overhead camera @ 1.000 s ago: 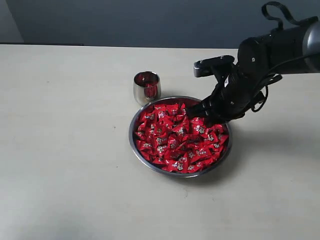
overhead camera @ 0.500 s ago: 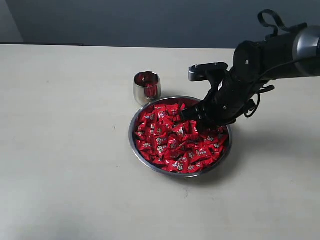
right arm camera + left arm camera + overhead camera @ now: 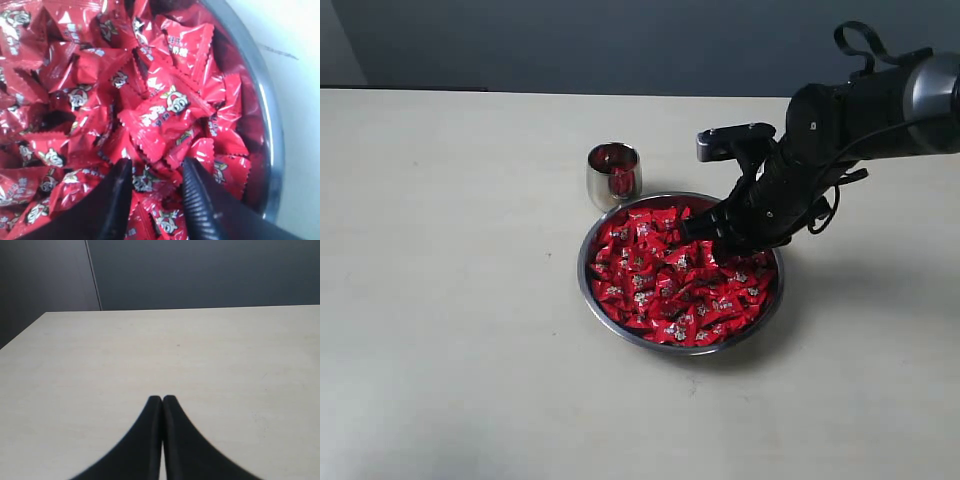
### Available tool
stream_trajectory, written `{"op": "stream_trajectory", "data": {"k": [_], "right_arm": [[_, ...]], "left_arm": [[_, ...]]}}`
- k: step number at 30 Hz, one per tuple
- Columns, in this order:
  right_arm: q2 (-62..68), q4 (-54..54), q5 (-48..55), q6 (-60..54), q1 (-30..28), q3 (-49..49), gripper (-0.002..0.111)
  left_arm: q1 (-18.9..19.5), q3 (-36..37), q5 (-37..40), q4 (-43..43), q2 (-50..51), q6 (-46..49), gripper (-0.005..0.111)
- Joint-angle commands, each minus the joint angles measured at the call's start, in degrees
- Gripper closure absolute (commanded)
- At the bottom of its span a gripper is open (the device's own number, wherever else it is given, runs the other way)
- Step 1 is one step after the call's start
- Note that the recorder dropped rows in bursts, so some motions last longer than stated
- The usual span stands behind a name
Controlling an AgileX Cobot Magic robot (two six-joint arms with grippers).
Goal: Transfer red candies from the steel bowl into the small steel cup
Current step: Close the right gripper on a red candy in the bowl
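Seen from the exterior camera, the right arm (image 3: 860, 100) is black and reaches in from the right edge, with its wrist bent down over the far right part of the steel bowl (image 3: 582, 270). A grey block (image 3: 735, 140) juts from the wrist towards the cup side. The right gripper (image 3: 708, 236) points down into the heap, and its dark fingers touch the sweets.

From the right wrist camera, the right gripper (image 3: 156, 167) has its two black fingers (image 3: 120, 185) set apart with a moderate gap, their tips pressed in among the wrappers. One sweet lies in the gap between them, though it cannot be told whether it is pinched.

The left gripper (image 3: 162, 399) appears only in its own wrist camera. Its two black fingers are pressed together with nothing between them, above the bare pale table (image 3: 200, 350).

The steel bowl sits near the middle of the table (image 3: 450, 300), heaped almost to its rim with the red candies (image 3: 660, 285) — shiny red wrappers with crimped edges, each with a small pale mark. Up close, the red candies (image 3: 165, 107) overlap at every angle, and the bowl's rim (image 3: 270, 130) curves past them.

The small steel cup (image 3: 603, 188) stands upright just beside the bowl, on its far left side — very close, though contact cannot be judged. Red shows inside its mouth and is mirrored on its wall.
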Motion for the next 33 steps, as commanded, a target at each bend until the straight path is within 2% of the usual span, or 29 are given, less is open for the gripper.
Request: {"op": "stream_trajectory", "data": {"k": [1,13,33], "right_arm": [[-0.01,-0.61,-0.67,-0.18,-0.23,-0.27,0.074],[-0.01,-3.03,-0.52,-0.01,-0.23,-0.27,0.074],[0.34,0.20,-0.42,-0.01,-0.23,-0.27,0.074]], "left_arm": [[-0.31,0.22,-0.10,0.33,-0.26,-0.15,0.106],[-0.31,0.22,-0.10,0.33,-0.26,-0.15,0.106],[-0.31,0.22,-0.10,0.33,-0.26,-0.15,0.106]]}}
